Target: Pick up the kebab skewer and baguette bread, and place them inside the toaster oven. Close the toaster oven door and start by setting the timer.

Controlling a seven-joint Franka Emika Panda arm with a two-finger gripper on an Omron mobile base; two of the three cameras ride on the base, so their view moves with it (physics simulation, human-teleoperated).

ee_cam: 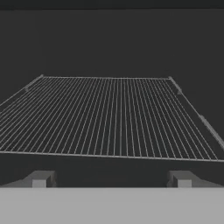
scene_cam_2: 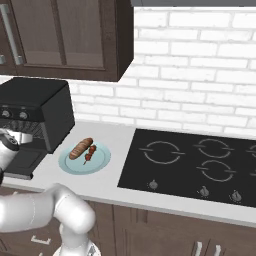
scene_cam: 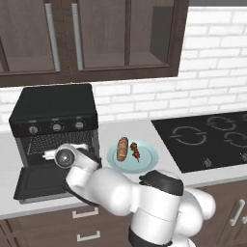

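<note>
Toaster oven [scene_cam: 53, 108], black and boxy, sits leftmost on the pale counter [scene_cam: 125, 128], its door [scene_cam: 41, 182] dropped flat; gripper [ee_cam: 111, 179] spread wide and empty faces the wire rack [ee_cam: 105, 116]; baguette bread [scene_cam: 122, 148] and kebab skewer [scene_cam: 135, 151] lie on a round blue plate [scene_cam: 147, 161]; glossy cooktop [scene_cam: 207, 137] rightmost.

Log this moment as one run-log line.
gripper: open, empty, facing rack | oven door: open | baguette, skewer: on plate | timer: not set
</note>
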